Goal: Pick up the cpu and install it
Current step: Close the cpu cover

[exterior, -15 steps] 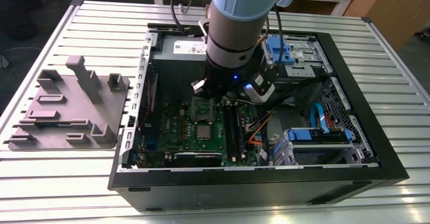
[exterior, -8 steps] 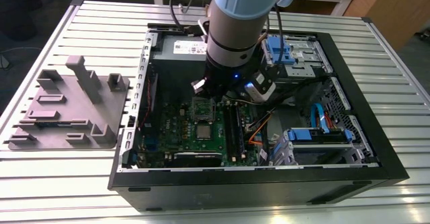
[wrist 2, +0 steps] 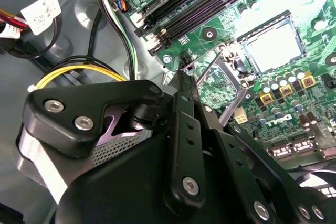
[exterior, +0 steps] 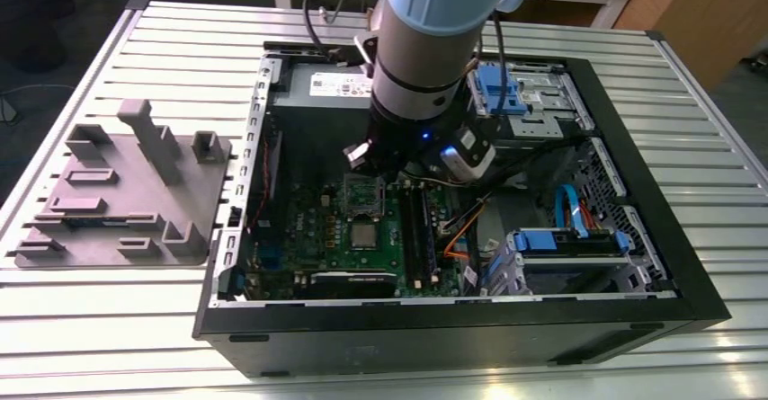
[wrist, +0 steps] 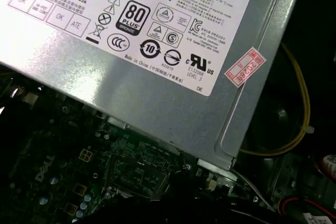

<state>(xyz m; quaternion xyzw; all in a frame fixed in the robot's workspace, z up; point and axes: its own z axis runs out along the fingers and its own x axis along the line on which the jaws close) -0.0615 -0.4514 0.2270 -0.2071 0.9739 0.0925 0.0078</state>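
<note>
**Item: cpu** (wrist 2: 273,45). A pale silver square lying flat in the socket near the middle of the green board (exterior: 342,252). It looks seated and is not held.

**Item: gripper** (wrist 2: 184,62). It hangs just above the green board, beside the socket frame (exterior: 363,193), which seems hinged up. It is near the cpu but apart from it. It is closed, with nothing in it.

**Item: arm** (exterior: 420,58). It stands close to upright over the green board, wrist down, inside the open case (exterior: 648,265).

**Handling note (judgement).** Work here wants slow, straight vertical travel. Any sideways push on the chip risks the contacts beneath it. Keep off the memory slots (wrist 2: 210,3) flanking the socket.
</note>
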